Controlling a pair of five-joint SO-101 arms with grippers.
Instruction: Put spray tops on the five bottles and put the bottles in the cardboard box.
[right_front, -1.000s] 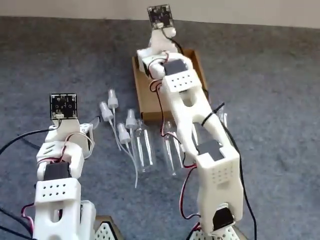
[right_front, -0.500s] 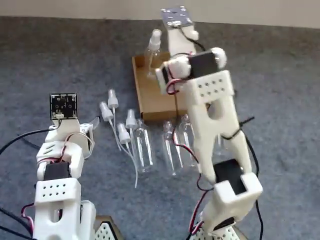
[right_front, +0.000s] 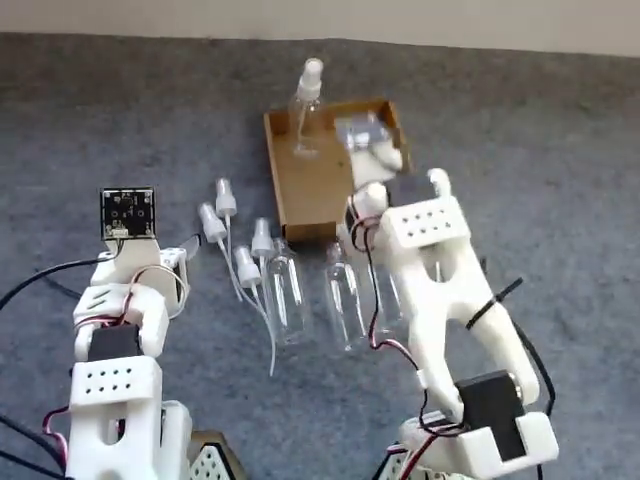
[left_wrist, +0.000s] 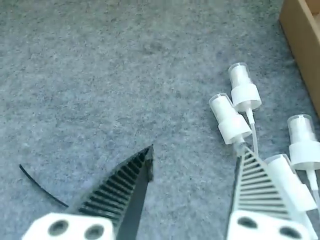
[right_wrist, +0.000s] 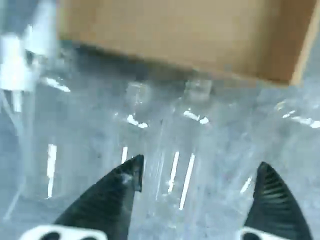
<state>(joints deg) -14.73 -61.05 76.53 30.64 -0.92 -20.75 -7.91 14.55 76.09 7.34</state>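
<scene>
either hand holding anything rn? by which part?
Nothing held. The left hand is open over grey carpet; the right hand is open over clear plastic bottles.

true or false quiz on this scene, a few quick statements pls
1. A capped bottle stands upright in the cardboard box. True.
2. The left gripper is shut on a spray top. False: it is open, with only carpet between its fingers.
3. Four loose spray tops lie on the carpet. True.
4. The uncapped bottles stand upright. False: they lie on their sides in front of the box.
5. The right gripper is open above the uncapped bottles. True.
</scene>
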